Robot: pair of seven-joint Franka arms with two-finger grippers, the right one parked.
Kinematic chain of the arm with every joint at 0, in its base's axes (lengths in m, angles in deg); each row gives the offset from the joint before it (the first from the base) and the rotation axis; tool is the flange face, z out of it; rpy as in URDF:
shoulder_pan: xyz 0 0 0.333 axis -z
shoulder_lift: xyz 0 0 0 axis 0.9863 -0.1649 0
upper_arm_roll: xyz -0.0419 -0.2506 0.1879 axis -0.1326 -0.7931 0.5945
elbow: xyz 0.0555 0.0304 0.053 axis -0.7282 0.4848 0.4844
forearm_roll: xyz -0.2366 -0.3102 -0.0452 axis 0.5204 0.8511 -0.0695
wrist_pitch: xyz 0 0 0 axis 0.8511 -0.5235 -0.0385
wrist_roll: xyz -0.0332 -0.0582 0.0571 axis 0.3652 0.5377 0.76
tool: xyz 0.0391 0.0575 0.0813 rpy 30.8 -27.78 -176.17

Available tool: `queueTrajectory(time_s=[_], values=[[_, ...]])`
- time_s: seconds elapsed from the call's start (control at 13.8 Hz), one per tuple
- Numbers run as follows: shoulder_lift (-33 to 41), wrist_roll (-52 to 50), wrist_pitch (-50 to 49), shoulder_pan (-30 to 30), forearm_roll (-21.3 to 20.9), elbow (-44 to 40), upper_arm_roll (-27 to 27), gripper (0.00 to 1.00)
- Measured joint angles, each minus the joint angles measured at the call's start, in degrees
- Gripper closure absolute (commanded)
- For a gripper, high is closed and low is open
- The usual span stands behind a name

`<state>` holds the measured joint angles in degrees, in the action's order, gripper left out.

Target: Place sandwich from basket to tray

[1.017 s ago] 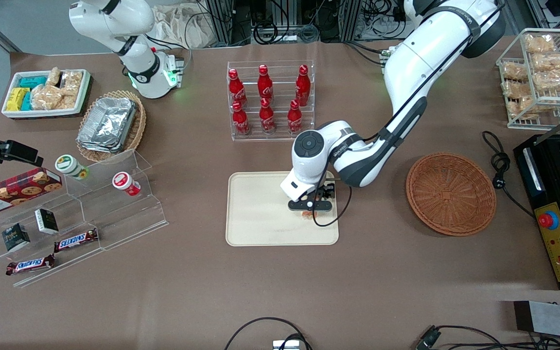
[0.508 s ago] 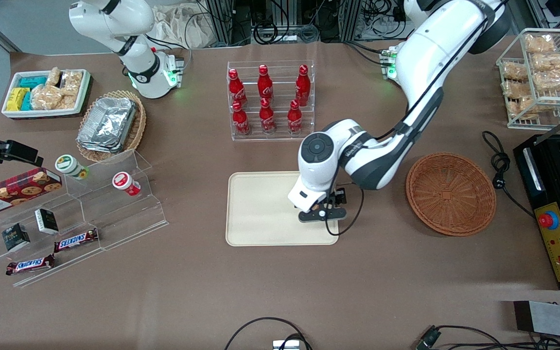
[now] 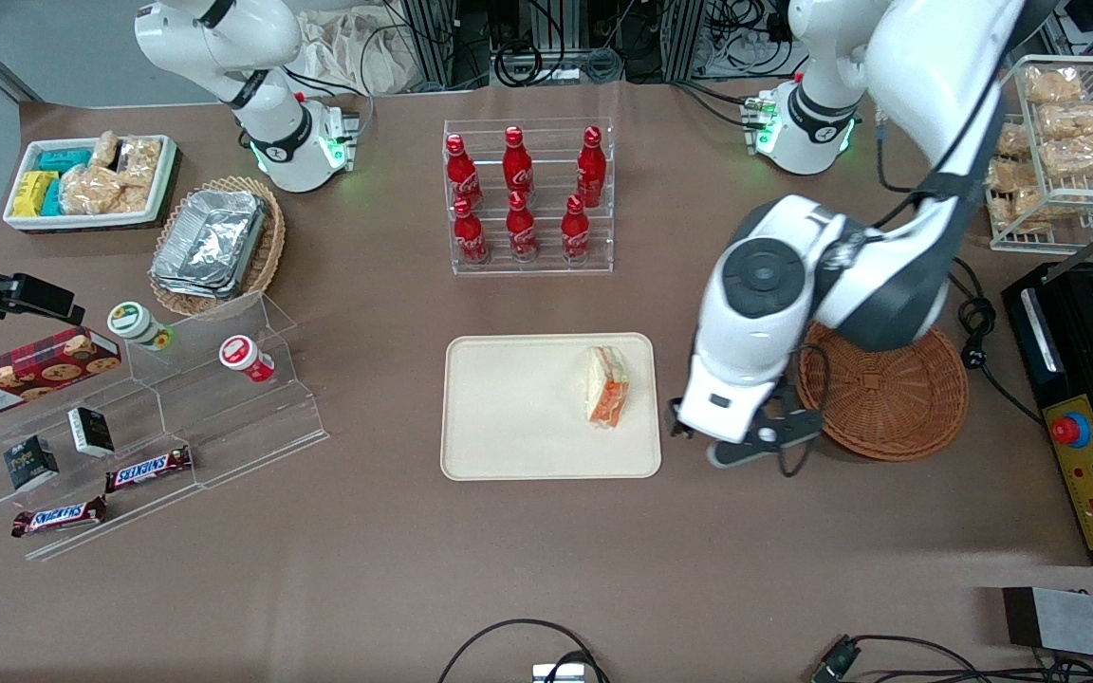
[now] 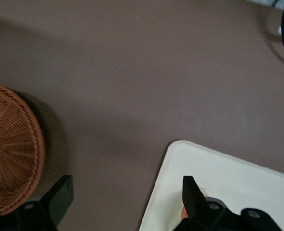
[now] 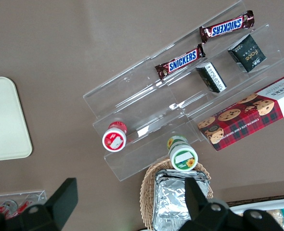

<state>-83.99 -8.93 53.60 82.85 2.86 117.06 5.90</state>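
The sandwich point(image 3: 606, 387) lies on the cream tray point(image 3: 509, 417), near the tray's edge closest to the claw point(image 3: 741, 444), resting on its side with the orange, red and green filling showing at its cut edge. The round reddish-brown wicker basket point(image 3: 888, 394) holds nothing that I can see. So the transfer itself looks done; what remains, as I judge it, is only for the left arm to clear off.

The claw hangs over bare counter point(image 3: 546, 569) between tray and basket, just beside the tray's rim and close to the basket's edge. Its fingers point(image 4: 60, 192) are spread wide with nothing between them.

The front view gives the whole picture: sandwich on tray, hollow basket, arm arched above. It hides part of the basket under the arm's bulk, though. The left wrist view looks straight down past the spread fingers and shows the gap of brown counter with the basket's woven rim point(image 4: 12, 149) to one flank and the tray's rounded corner point(image 4: 219, 173) to the other, with a sliver of orange by one finger, probably the sandwich. The right wrist view catches only a corner of the tray point(image 5: 5, 120).
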Motion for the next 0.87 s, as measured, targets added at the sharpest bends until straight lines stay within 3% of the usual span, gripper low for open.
queueTrajectory(time_s=[0.44, 0.73, 0.87], values=[[1.8, 1.8, -0.3, -3.6, 1.7, 0.1, 0.3, 0.00], [9.2, 22.1, -3.8, -4.8, 12.8, 1.5, 10.4, 0.00], [13.7, 29.8, -5.7, -4.9, 16.1, 3.5, 15.3, 0.00]])
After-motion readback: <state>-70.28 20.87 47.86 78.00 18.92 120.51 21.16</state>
